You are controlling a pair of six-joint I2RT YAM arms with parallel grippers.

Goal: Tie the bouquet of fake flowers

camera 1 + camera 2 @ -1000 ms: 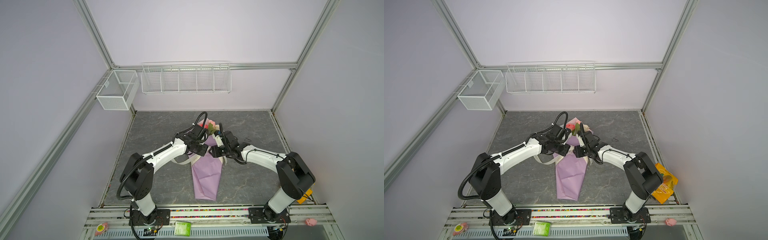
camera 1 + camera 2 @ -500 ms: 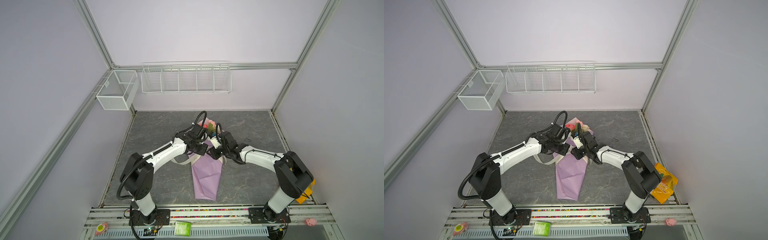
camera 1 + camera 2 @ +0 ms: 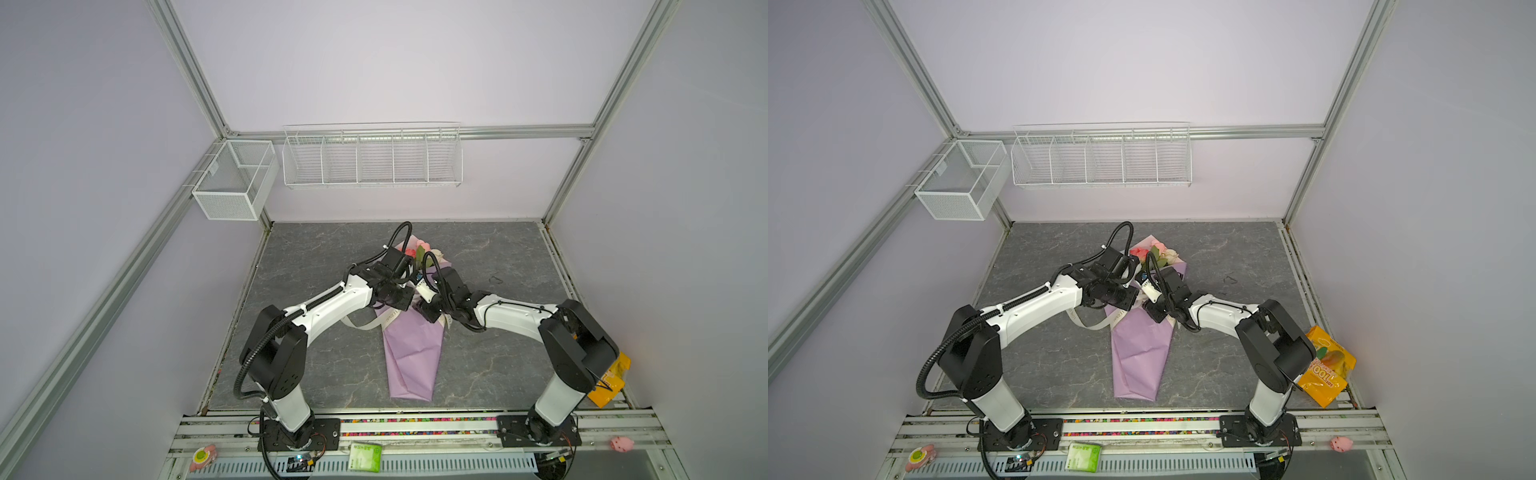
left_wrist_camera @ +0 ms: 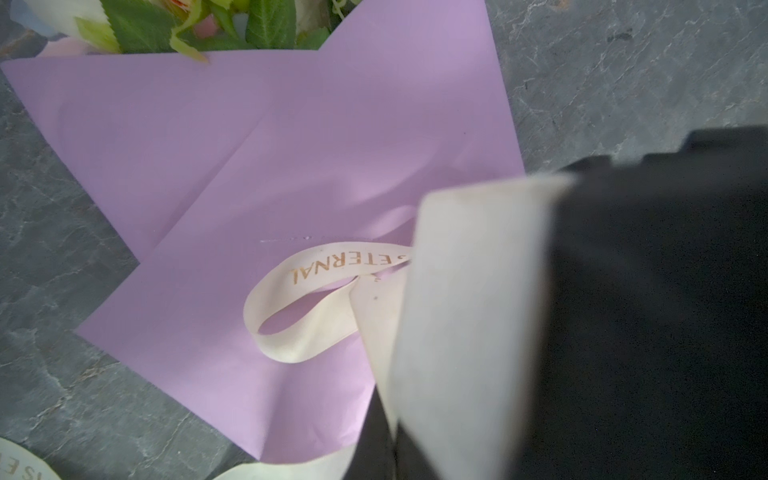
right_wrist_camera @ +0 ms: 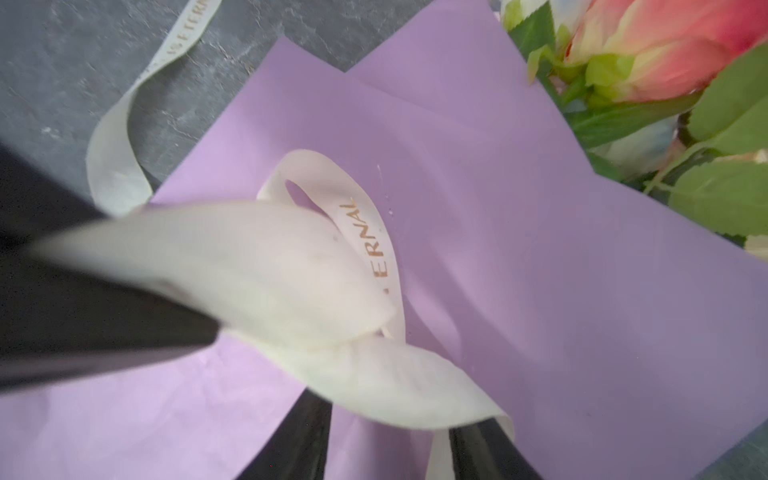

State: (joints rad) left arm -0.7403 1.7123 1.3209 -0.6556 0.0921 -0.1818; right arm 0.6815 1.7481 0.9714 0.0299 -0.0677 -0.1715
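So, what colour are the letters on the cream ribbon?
Gold, on the cream fabric ribbon; clearest in the left wrist view.

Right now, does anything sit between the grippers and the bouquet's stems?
Yes. The lilac paper wraps the stems of the bouquet of fake flowers, and the cream ribbon loops on it beneath the left gripper and right gripper. Only blooms and leaves show.

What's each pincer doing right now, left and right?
Left pincer: closed on the cream ribbon.
Right pincer: open, with the ribbon draped over its fingers.
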